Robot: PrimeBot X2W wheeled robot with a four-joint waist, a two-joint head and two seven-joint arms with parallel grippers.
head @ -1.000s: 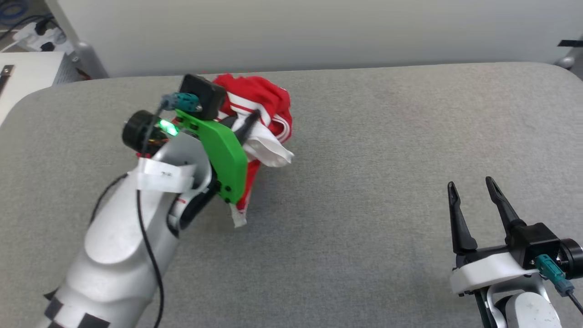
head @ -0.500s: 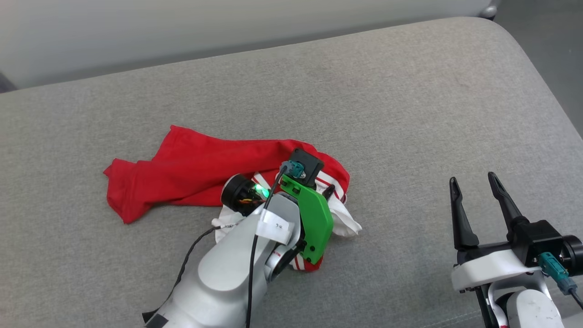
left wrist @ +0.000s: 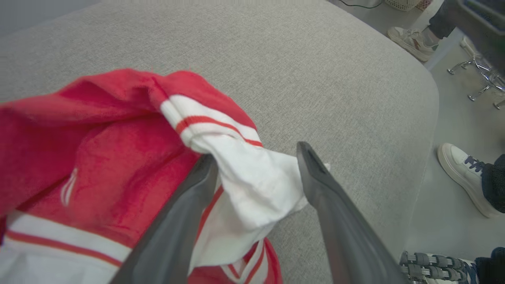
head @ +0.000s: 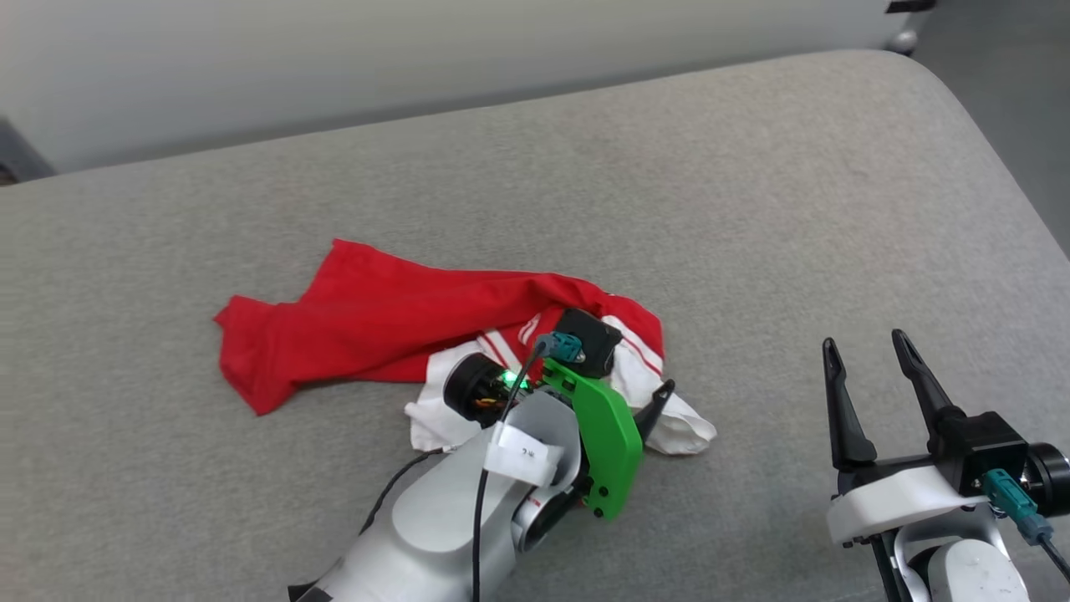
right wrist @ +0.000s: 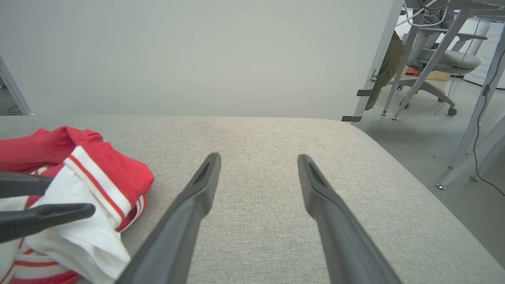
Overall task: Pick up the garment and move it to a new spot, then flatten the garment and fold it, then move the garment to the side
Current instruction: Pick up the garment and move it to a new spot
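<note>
The counter [head: 752, 209] is wrapped in plain grey woven fabric with rounded corners, and there's a blank pale wall panel [right wrist: 197, 51] right behind its far edge. Past the right end you get grey floor [right wrist: 414, 134], a grey office chair [right wrist: 442, 63] on casters, and slanted metal desk legs [right wrist: 428, 65] with a thin black cable [right wrist: 478, 130] hanging down. In the left wrist view, people's shoes show beyond the counter's edge: a white sneaker [left wrist: 463, 173], another white one with a red mark [left wrist: 410, 37] further off, plus a chrome chair base [left wrist: 481, 83].
</note>
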